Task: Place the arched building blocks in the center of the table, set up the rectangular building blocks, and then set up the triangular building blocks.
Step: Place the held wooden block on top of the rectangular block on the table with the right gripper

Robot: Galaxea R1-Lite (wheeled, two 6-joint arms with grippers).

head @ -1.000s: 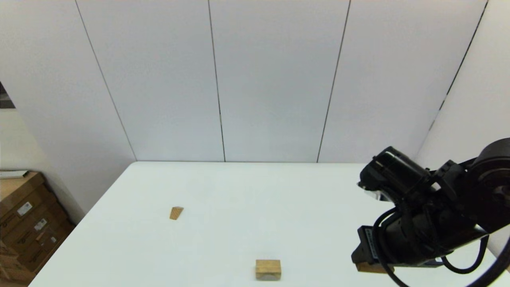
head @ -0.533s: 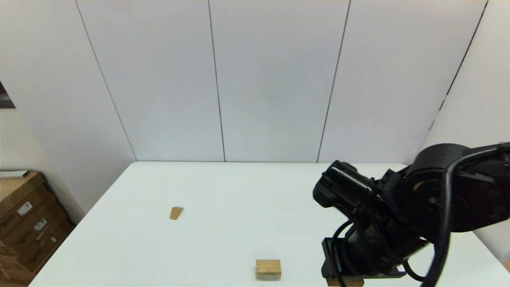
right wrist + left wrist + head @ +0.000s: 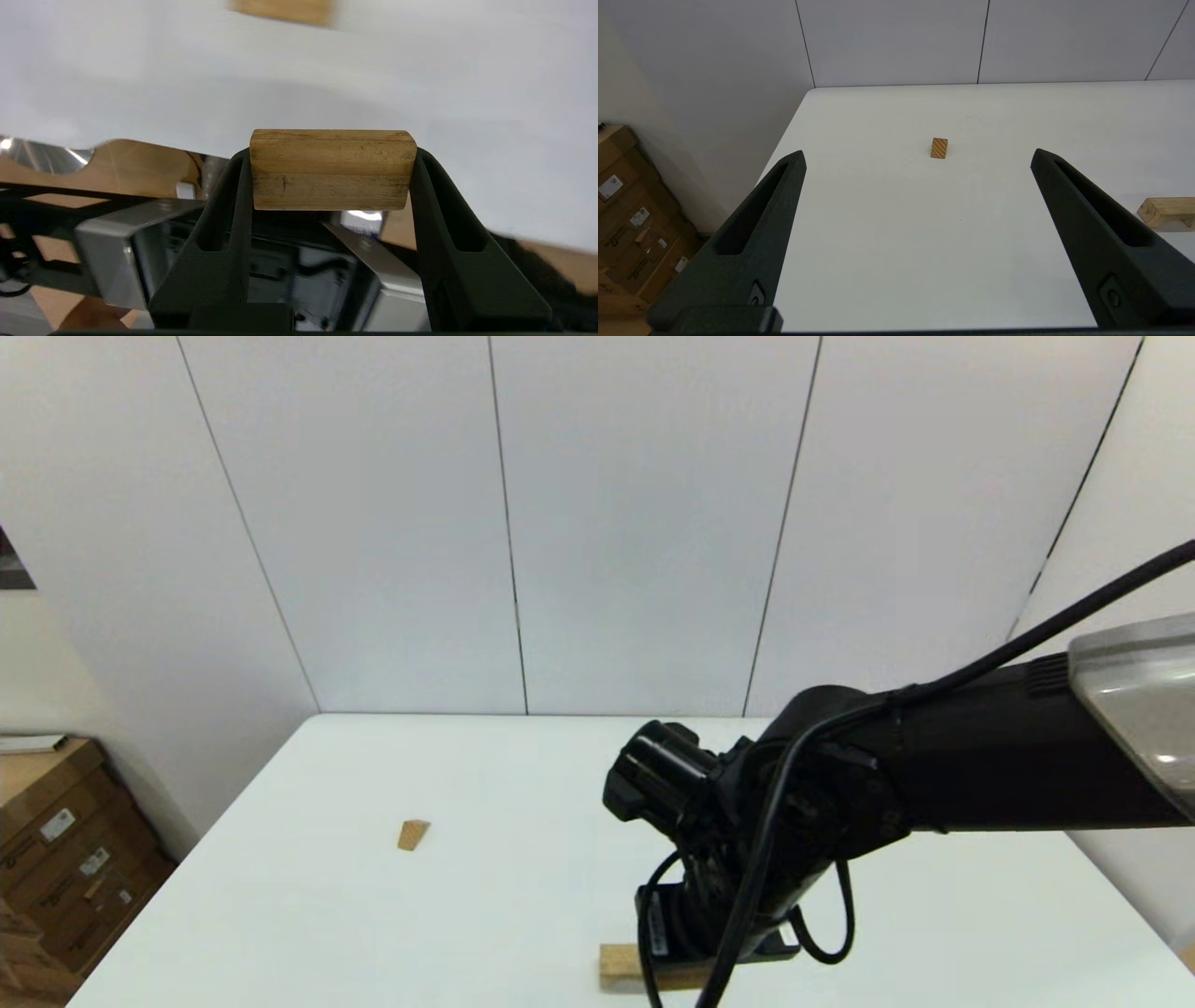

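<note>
- Your right tool point(image 3: 329, 186) grips the brown slab point(image 3: 332, 169) crosswise, just right of the arched block point(image 3: 621, 966) on the worktop point(image 3: 523, 859).
- Left tool point(image 3: 920, 205) gapes wide, idle.

In the head view the right arm point(image 3: 840, 803) hides its own jaws and covers most of the arched building blocks point(image 3: 621, 966) at the tabletop's point(image 3: 523, 784) near edge, so only one end shows, just above the picture's lower border. In the left wrist view that block point(image 3: 1167, 212) runs off the picture's edge. In the right wrist view a brown shape point(image 3: 282, 11) on the tabletop is blurred and cropped; which block it is cannot be told.
</note>
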